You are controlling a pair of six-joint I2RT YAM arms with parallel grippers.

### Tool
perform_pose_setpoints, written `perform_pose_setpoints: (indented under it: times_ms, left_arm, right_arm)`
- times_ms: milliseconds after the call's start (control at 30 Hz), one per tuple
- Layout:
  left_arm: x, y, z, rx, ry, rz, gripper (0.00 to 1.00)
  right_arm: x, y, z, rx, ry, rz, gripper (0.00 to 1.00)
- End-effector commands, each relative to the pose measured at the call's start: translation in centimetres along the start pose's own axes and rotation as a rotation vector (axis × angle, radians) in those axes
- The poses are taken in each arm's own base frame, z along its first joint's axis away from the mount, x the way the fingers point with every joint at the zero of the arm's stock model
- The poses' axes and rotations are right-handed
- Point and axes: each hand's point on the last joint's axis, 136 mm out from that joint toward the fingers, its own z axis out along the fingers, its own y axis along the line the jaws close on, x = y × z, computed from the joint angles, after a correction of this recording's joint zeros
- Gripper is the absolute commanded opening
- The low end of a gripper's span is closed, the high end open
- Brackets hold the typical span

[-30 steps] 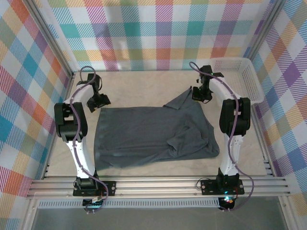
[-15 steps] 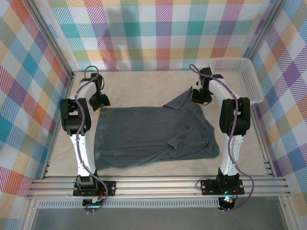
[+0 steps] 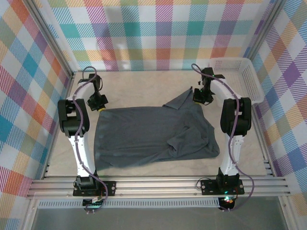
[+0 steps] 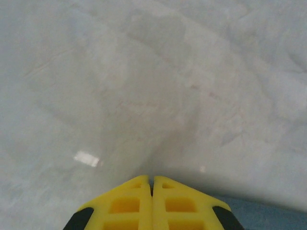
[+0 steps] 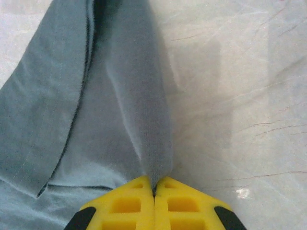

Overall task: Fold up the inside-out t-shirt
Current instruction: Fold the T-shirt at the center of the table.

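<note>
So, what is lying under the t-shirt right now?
The t-shirt lies on the pale table. Anything beneath the cloth is covered. Its crumpled right side overlaps itself.

A white mesh basket (image 3: 252, 84) sits at the upper right of the top view, on a pale table (image 3: 144, 81). Checked walls (image 3: 163, 33) fill the back and sides, and metal rails (image 3: 158, 184) cross the bottom.

Top camera looked down from behind the bases (image 3: 88, 184) across the table (image 3: 144, 81). Wrist cameras sat close over it, past yellow fingertips (image 4: 127, 206); the right shared the t-shirt (image 5: 120, 96) with top.
</note>
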Motion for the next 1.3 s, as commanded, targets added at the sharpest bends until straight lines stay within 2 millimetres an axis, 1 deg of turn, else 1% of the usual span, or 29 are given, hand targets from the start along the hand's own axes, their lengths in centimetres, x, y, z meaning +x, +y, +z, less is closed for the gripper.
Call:
perform_pose_setpoints:
  times_ms: [0,100,200,333,400,500,567,633,700,733,800,867,900,1000,1033,1100,1167,1267]
  left_arm:
    - [-0.1,2.0,-2.1,0.055,-0.016,-0.100,0.00]
    - [0.5,1.9,-2.0,0.092,0.004,-0.113,0.00]
    - [0.9,1.6,-2.8,0.123,0.007,-0.114,0.00]
    - [1.1,1.6,-4.8,0.161,-0.006,-0.123,0.00]
    - [1.6,2.0,-6.2,0.182,-0.021,-0.138,0.00]
    - [2.7,2.9,-8.0,0.188,-0.045,-0.156,0.00]
    - [4.0,3.9,-8.3,0.167,-0.044,-0.164,0.00]
    - [5.7,4.8,-7.6,0.141,-0.023,-0.177,0.00]
    - [7.6,5.6,-6.2,0.115,0.010,-0.192,0.00]
    - [8.3,6.0,-5.4,0.103,0.027,-0.201,0.00]
    - [9.2,6.2,-4.2,0.102,0.057,-0.205,0.00]
    - [9.6,6.0,-3.6,0.110,0.079,-0.203,0.00]
    - [9.5,6.0,-3.6,0.108,0.080,-0.201,0.00]
    - [8.8,6.3,-4.5,0.094,0.049,-0.206,0.00]
    - [8.6,6.3,-5.0,0.094,0.036,-0.206,0.00]
    - [8.7,6.4,-5.8,0.095,0.018,-0.205,0.00]
    - [9.2,6.8,-5.8,0.085,0.011,-0.210,0.00]
    - [10.9,7.7,-4.0,0.044,0.052,-0.232,0.00]
  right_arm:
    - [-0.5,-1.2,-1.6,-0.020,-0.033,0.051,0.00]
    - [0.2,-1.3,-0.5,-0.023,0.021,0.044,0.00]
    - [0.3,-1.0,-0.4,-0.037,0.034,0.046,0.00]
    - [-0.4,-0.5,-2.2,-0.047,-0.006,0.033,0.00]
    - [-0.5,-0.4,-3.6,-0.047,-0.032,0.032,0.01]
    - [0.3,-0.6,-4.9,-0.052,-0.063,0.044,0.01]
    - [1.4,-1.3,-5.0,-0.039,-0.071,0.063,0.01]
    - [3.2,-2.3,-4.3,-0.021,-0.059,0.096,0.02]
    - [5.2,-3.3,-2.7,-0.014,-0.037,0.124,0.03]
    - [6.1,-3.8,-1.9,-0.010,-0.015,0.135,0.03]
    - [7.1,-4.1,-1.1,-0.009,0.032,0.143,0.02]
    - [7.2,-4.1,-1.2,-0.008,0.046,0.140,0.02]
    - [6.9,-4.0,-1.7,-0.011,0.035,0.139,0.02]
    - [6.2,-3.4,-3.7,-0.029,-0.011,0.128,0.03]
    - [6.2,-3.3,-4.3,-0.031,-0.021,0.124,0.03]
    - [6.7,-3.4,-4.9,-0.026,-0.030,0.130,0.03]
    - [7.9,-3.4,-4.5,-0.043,-0.013,0.143,0.04]
    - [10.9,-4.4,-2.3,-0.019,0.050,0.181,0.04]
